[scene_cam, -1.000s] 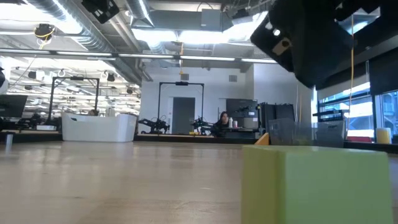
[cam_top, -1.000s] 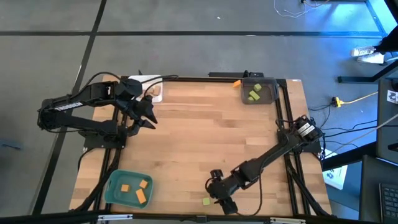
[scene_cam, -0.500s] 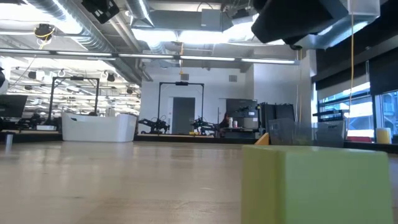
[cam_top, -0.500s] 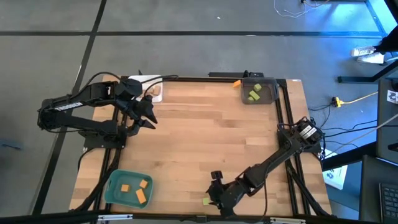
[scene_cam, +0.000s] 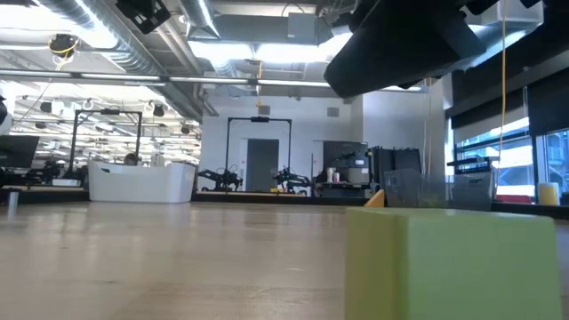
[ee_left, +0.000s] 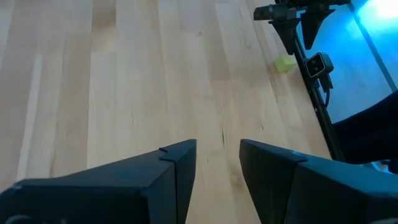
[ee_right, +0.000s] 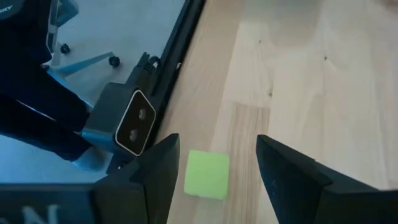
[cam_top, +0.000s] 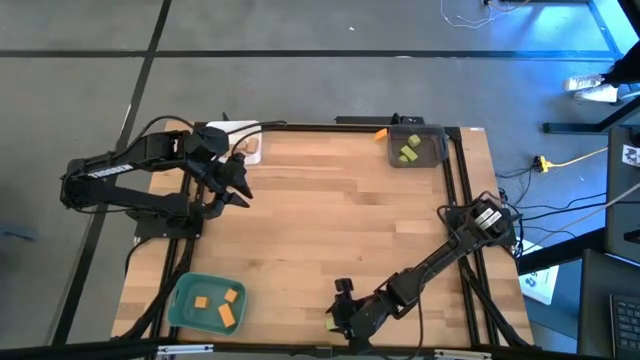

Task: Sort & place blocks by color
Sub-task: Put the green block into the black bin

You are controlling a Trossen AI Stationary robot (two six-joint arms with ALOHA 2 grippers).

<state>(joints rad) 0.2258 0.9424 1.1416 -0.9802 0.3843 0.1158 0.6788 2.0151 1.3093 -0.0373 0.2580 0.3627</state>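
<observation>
Pale wooden tabletop fills the high view, where the right gripper hangs half open and empty over a small light-green cube block near six o'clock, while the left gripper, partly open and empty, waits toward ten o'clock.

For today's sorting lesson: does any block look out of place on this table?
Yes. One green block lies alone at the table's front edge, unlike those in the grey tray. The right tool hovers open over it.
</observation>
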